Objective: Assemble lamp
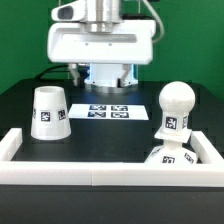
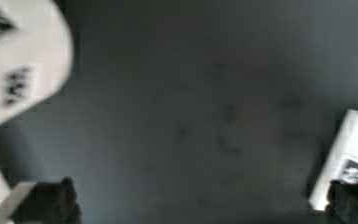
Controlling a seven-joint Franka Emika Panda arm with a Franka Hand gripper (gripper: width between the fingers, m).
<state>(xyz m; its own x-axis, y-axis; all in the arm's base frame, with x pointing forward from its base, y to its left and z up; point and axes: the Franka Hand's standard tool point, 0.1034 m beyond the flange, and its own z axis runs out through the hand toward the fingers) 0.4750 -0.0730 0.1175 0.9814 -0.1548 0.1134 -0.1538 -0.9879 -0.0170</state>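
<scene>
Exterior view. The bulb (image 1: 174,108) stands upright on the base (image 1: 170,156) at lower right of the frame, tucked into the corner of the white border (image 1: 60,171). Neck down, ball up; it looks seated, though I cannot confirm the joint is fully home. The shade (image 1: 49,112) stands alone at left centre, narrow end up, well apart from the bulb. The marker board (image 1: 107,110) lies flat at centre, behind both. My arm hangs at top centre, above the board, touching nothing. My judgement: bulb-to-base is done; the shade has not yet gone over the bulb, and that is the step left.

Materials: all three lamp parts are matte white, hard-looking plastic. The shade is a truncated cone with square black-and-white tags on its side. The bulb is a smooth ball, tagged on its neck. The table (image 1: 110,140) is flat matte black.

Wrist view. My gripper (image 2: 202,205) faces bare black table. The fingers (image 2: 48,203) show dark at the lower corners of the frame, spread wide, nothing between them. A curved white tagged surface fills the upper left corner, likely the shade. A flat white tagged edge sits at lower right; I cannot tell which part.
</scene>
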